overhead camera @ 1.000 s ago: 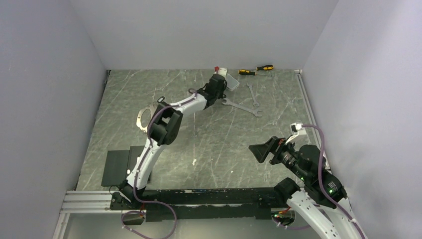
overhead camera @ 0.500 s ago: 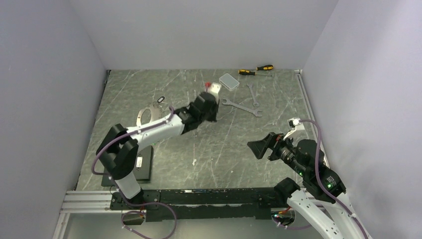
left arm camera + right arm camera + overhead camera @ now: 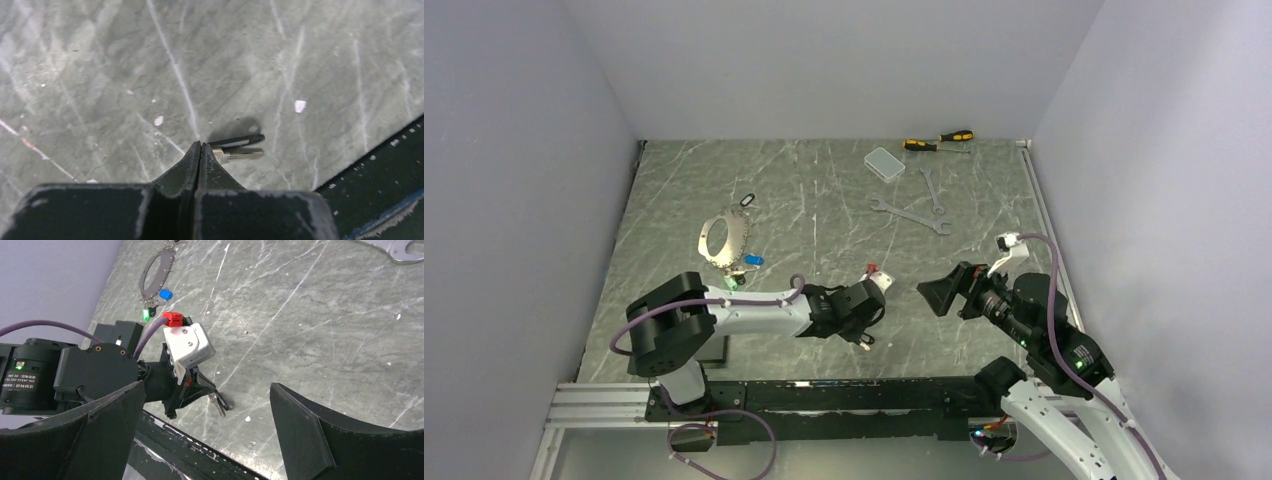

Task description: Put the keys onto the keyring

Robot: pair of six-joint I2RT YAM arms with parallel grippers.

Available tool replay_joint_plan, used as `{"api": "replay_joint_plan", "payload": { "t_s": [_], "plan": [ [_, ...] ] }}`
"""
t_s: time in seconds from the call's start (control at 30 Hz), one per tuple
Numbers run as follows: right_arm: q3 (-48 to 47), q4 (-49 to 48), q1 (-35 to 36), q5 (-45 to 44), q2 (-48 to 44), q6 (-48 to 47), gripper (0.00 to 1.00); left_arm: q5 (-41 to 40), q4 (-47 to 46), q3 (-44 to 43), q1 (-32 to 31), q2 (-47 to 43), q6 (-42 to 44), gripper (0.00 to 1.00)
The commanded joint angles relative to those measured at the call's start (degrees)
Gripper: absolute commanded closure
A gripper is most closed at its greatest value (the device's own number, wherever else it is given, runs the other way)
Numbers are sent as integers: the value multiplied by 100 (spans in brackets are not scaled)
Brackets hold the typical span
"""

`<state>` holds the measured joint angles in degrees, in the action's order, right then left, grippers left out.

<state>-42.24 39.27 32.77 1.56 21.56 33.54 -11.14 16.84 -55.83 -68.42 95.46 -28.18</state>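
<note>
My left gripper (image 3: 864, 335) is low over the table near the front edge. Its jaws are shut (image 3: 200, 146) on a small silver key (image 3: 244, 154) with a black tag (image 3: 239, 141), which sticks out past the fingertips. The key also shows in the right wrist view (image 3: 218, 404). The large silver keyring (image 3: 722, 238) lies at the left of the table with a blue-tagged key (image 3: 754, 261) and a green one (image 3: 729, 284) at its near edge. A small black tag (image 3: 746, 200) lies behind it. My right gripper (image 3: 944, 295) is wide open and empty (image 3: 207, 387), facing the left gripper.
Two silver wrenches (image 3: 911, 213) lie at the back right. A clear plastic box (image 3: 884, 163) and yellow-black screwdrivers (image 3: 939, 141) lie behind them. A black pad (image 3: 652, 335) sits at the front left. The black rail (image 3: 200, 450) runs along the front edge.
My left arm has swung from the back of the table near the clear box to the front edge, carrying the key. My right gripper has barely moved and stays open.
</note>
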Motion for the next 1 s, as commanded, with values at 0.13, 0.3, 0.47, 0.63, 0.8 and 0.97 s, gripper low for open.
{"api": "replay_joint_plan", "payload": {
  "t_s": [0.13, 0.3, 0.47, 0.63, 0.8, 0.97],
  "plan": [
    [-179, -515, 17, -77, 190, -260, 0, -898, 692, -238, -33, 128, -505, 64],
    [-30, -867, 14, -112, 372, -448, 0, -1326, 980, -151, -24, -568, -500, 1],
    [224, -1696, 16, -283, 1066, -430, 1, -2250, 2716, -863, -13, -1365, -800, 2],
    [-195, -2448, 113, 143, 2813, -613, 3, -3539, 5059, -1675, 22, -2326, -1365, 1],
    [-932, -3274, 697, -139, 4725, -884, 2, -4835, 6854, -1710, 138, -3150, -2556, 0],
    [-2120, -3977, 1209, -66, 6733, -1387, 3, -5243, 6577, -1147, 375, -4112, -2513, 1]
  ]
}}
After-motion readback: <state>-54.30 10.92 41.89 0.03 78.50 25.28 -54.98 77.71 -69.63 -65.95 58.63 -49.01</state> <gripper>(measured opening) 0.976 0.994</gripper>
